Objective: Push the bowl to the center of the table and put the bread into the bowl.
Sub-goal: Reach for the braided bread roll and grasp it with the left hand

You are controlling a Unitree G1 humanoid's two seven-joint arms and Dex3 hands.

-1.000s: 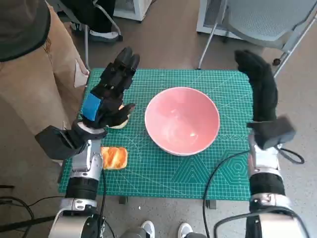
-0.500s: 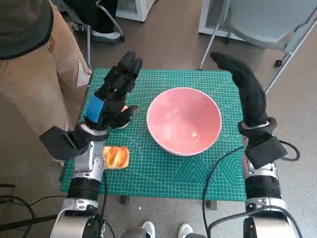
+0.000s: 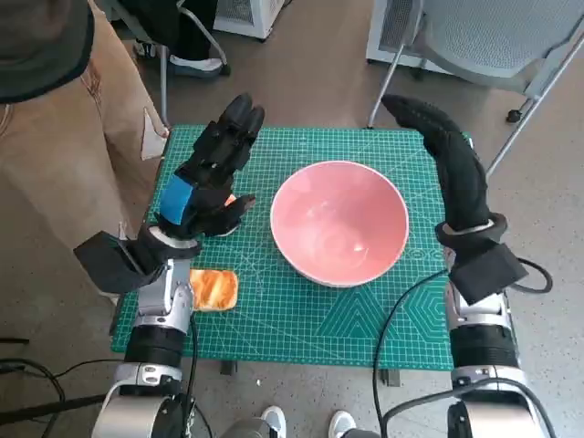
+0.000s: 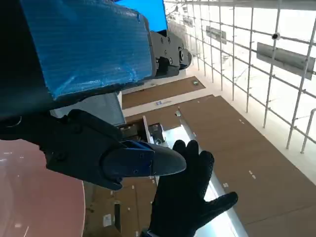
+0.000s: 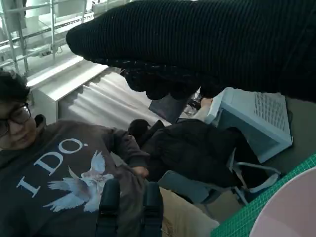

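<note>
The pink bowl [image 3: 338, 221] sits near the middle of the green cutting mat [image 3: 301, 315], empty. A golden piece of bread [image 3: 213, 288] lies on the mat near its front left corner, beside my left forearm. A second pale piece [image 3: 225, 223] peeks out under my left hand [image 3: 212, 168], which hovers left of the bowl with fingers stretched, holding nothing. My right hand [image 3: 443, 153] stands raised at the bowl's right side, fingers extended toward the far edge, holding nothing. The left wrist view shows the bowl's rim [image 4: 34, 197] and the gloved right hand [image 4: 190, 200] beyond it.
A person in tan trousers [image 3: 55, 137] stands close to the table's left side. A grey chair [image 3: 474, 41] stands behind the far right corner. The right wrist view shows a seated person [image 5: 54, 168] and the mat's edge [image 5: 242, 219].
My right hand has swung from the mat's right edge inward and forward, now close to the bowl's right side. The left hand has barely moved. The camera shifted slightly.
</note>
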